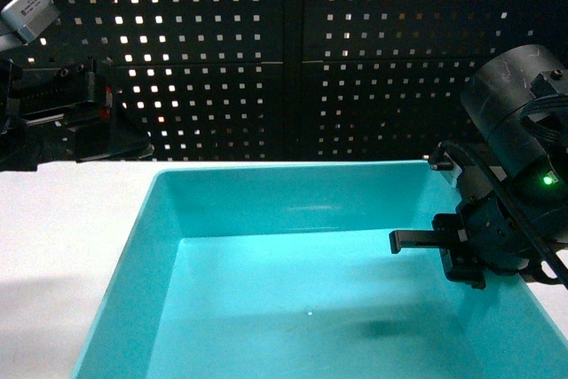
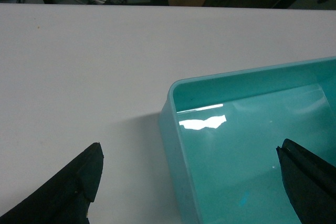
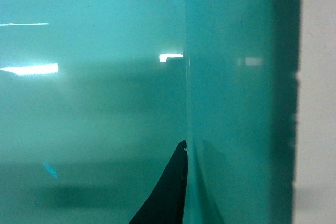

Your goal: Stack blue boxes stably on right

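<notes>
Tub [image 1: 266,299] in turquoise is sitting on the white table [image 1: 62,246], filling most of the head view right in front of us, open side up and nothing in it; royal-blue crate isn't showing in any view. We're judging it light, thin-walled plastic w/ glossy, slippery sides that taper, so a flat squeeze on a wall would prob slide off; the rolled rim is the place to pinch. Right gripper [image 1: 444,250] is hanging over the tub's right wall, one finger [image 3: 168,192] lying inside against that wall; we can't tell from these views if it's clamped on the wall or just resting. Left gripper [image 2: 189,182] is hovering spread wide, near the tub's left corner, both fingers still up in the air outside it, not touching. We're expecting some flex if lifted by one side only
</notes>
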You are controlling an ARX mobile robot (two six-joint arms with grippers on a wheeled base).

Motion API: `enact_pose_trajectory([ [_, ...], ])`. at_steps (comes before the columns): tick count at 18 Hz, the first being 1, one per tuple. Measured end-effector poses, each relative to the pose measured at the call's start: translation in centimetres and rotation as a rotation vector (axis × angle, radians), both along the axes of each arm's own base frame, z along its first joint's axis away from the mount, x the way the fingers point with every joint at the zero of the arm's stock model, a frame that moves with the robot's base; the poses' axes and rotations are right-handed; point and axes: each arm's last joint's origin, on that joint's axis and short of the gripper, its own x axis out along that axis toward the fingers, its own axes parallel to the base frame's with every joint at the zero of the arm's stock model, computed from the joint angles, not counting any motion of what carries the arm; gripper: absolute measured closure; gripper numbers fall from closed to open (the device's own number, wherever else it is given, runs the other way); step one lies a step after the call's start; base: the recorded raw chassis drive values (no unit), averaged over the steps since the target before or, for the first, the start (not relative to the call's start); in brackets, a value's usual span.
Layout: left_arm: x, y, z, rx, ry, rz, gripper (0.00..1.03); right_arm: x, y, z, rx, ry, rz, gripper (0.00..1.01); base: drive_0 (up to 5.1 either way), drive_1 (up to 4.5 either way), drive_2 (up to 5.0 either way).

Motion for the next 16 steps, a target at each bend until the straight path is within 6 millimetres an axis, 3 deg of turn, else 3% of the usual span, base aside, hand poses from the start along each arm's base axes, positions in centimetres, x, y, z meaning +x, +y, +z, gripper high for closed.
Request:
enact_pose_trajectory([
  [7,0.0,0.0,0.0,0.005,0.005,0.006,0.05,0.0,0.0,0.0,0.0,0.0,0.0,0.93,0.0,0.0,0.0],
  [12,0.3,1.0,-2.0,0.028,0.18,0.054,0.05,0.0,0.0,0.0,0.0,0.0,0.001,0.93,0.0,0.0,0.0],
  [16,2.2,-1.6,1.1,-0.025,0.172,0.007,0.05,0.0,0.0,0.0,0.001,-0.001,0.001,0.93,0.0,0.0,0.0],
])
